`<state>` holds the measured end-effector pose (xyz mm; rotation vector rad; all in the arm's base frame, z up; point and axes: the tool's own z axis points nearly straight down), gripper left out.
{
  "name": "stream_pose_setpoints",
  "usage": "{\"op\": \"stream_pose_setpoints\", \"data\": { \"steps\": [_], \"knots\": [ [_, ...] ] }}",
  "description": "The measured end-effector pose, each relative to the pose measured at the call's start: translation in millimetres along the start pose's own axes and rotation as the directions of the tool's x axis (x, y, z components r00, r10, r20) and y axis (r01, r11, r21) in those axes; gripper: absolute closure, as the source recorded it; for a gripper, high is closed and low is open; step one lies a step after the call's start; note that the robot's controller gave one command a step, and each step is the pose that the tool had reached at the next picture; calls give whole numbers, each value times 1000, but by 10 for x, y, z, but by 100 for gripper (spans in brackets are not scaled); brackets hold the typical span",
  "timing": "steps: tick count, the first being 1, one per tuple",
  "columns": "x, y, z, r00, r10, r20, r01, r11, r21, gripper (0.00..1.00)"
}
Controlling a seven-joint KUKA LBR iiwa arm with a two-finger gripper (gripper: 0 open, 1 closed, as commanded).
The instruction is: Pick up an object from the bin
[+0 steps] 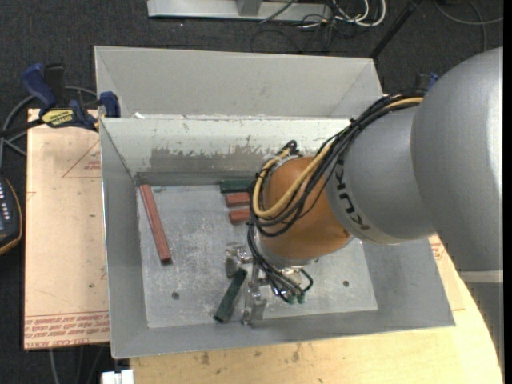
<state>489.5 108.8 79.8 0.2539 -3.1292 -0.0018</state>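
My gripper (254,296) is low over the bin's front middle, under the arm's orange cover. A dark green flat bar (230,298) lies slanted on the floor just to its left, touching or nearly touching it. Whether the gripper has hold of the bar I cannot tell. Behind the gripper, partly hidden by the cover, lie a dark green block (234,186) and two small red-brown blocks (238,206).
A long red-brown stick (155,222) lies along the bin's left side, running from the back wall toward the front. The arm and its cables cover the bin's right half. Bare floor shows at the front left and front right.
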Motion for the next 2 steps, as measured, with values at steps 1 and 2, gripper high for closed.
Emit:
{"op": "stream_pose_setpoints", "data": {
  "steps": [1, 2],
  "knots": [
    [-19, -2, -4, 1000, 1, 2, -1, 1000, 0, 100],
    [53, 54, -1315, 1000, -16, 11, 16, 1000, 0, 100]
  ]
}}
